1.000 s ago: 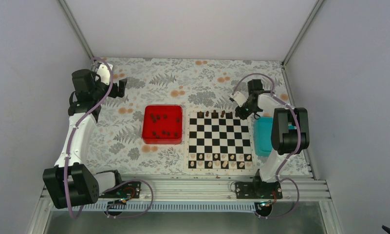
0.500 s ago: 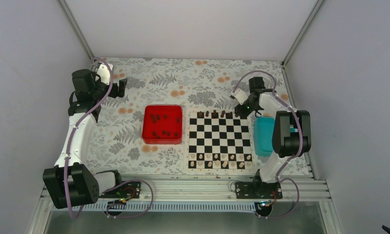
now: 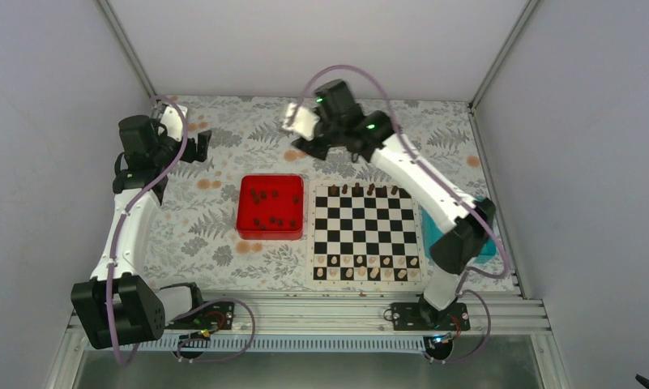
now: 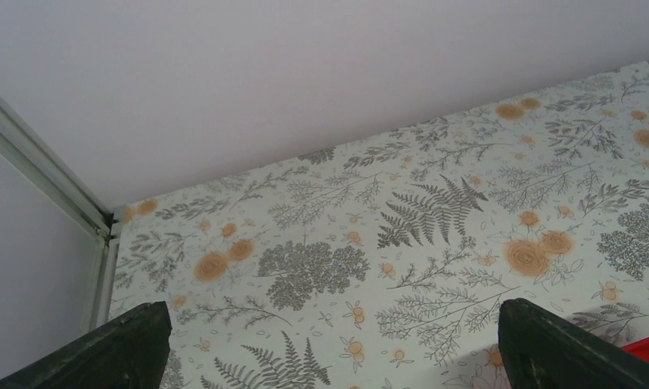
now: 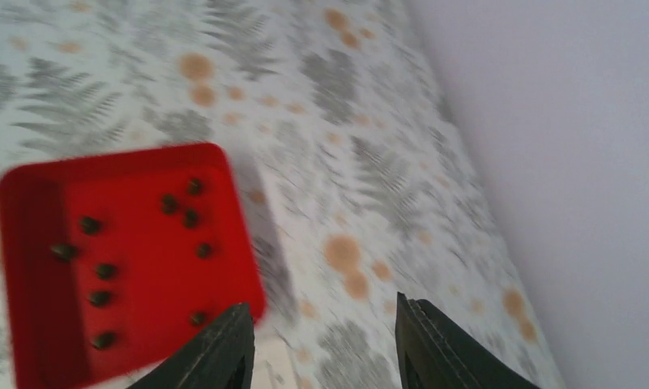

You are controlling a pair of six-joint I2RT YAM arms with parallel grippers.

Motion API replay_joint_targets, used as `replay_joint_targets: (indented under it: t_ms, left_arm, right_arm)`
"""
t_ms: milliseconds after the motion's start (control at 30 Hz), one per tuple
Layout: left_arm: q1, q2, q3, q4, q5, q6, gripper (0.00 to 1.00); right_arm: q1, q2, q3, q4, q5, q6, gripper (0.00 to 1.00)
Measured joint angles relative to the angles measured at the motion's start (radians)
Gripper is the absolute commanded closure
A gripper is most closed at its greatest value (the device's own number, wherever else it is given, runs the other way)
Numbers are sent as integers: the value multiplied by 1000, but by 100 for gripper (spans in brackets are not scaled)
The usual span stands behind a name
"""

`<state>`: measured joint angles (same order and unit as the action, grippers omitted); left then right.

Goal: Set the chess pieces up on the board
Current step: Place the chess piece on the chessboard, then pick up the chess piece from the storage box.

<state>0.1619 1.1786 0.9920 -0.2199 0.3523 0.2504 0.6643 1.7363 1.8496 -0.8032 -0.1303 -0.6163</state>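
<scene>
Loose chess pieces (image 3: 274, 220) in tray (image 3: 270, 236) just L of board (image 3: 365, 231); 2nd tray (image 3: 428, 237) along board's R edge.

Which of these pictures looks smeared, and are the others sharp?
Right wrist view: motion-blurred, the red tray and its pieces soft. Left wrist view: the floral tablecloth is crisp. Top view: sharp except for the smeared right arm, and evenly lit, the board clear-edged.

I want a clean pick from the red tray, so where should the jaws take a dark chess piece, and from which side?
Probably straight down from above, closing on the sides of a dark chess piece that sits apart mid-tray. The red tray has raised walls that block a sideways approach, and the pieces are tiny.
</scene>
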Motion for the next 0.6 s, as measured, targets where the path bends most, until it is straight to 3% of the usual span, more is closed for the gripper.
replay_joint_targets:
  t_ms: [133, 333, 600]
  left_arm:
    - [0, -2, 0, 0, 0, 0, 0]
    - [4, -2, 0, 0, 0, 0, 0]
    - [5, -2, 0, 0, -1, 0, 0]
  right_arm:
    - [124, 140, 75, -25, -14, -6, 57]
    - [194, 348, 66, -5, -15, -9, 55]
    - [279, 499, 84, 92, 0, -14, 54]
